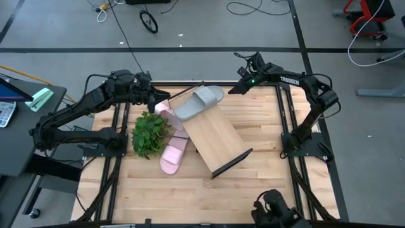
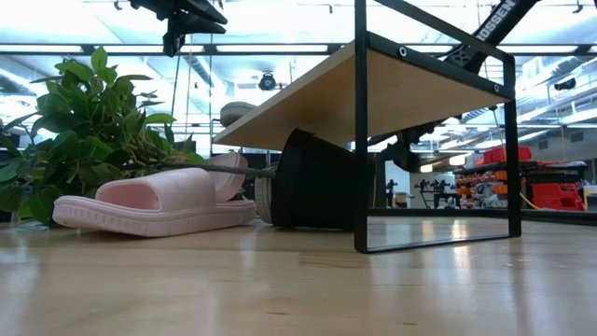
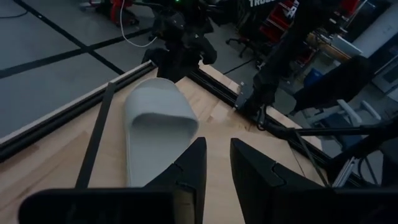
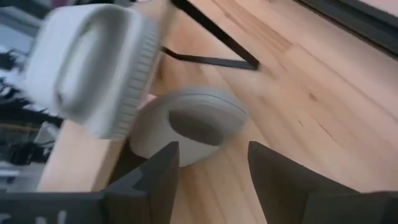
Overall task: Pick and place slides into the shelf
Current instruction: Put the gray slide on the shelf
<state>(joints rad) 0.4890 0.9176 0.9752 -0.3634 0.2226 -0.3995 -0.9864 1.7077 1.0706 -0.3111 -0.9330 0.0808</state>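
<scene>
The shelf [image 1: 216,138] lies slanted across the table's middle, its dark end frame [image 1: 231,163] on the tabletop. One grey slide [image 1: 201,101] lies on the board's far end. A second grey slide [image 4: 189,124] sits lower, beside the board, its toe opening between my right gripper's [image 4: 211,168] open fingers, apart from them. A pink slide [image 1: 174,155] lies sole down by the plant. Another pink slide [image 1: 166,113] lies at the board's left edge. My left gripper [image 3: 217,168] hovers behind the upper grey slide's heel [image 3: 146,174], open by a narrow gap with nothing in it.
A green leafy plant [image 1: 150,133] lies tipped over at the left, close to both pink slides and under my left arm. In the low view the board [image 2: 373,93] slopes up over a dark rounded object [image 2: 317,182]. Bare tabletop [image 1: 190,196] lies toward the near edge and at the right [image 1: 266,126].
</scene>
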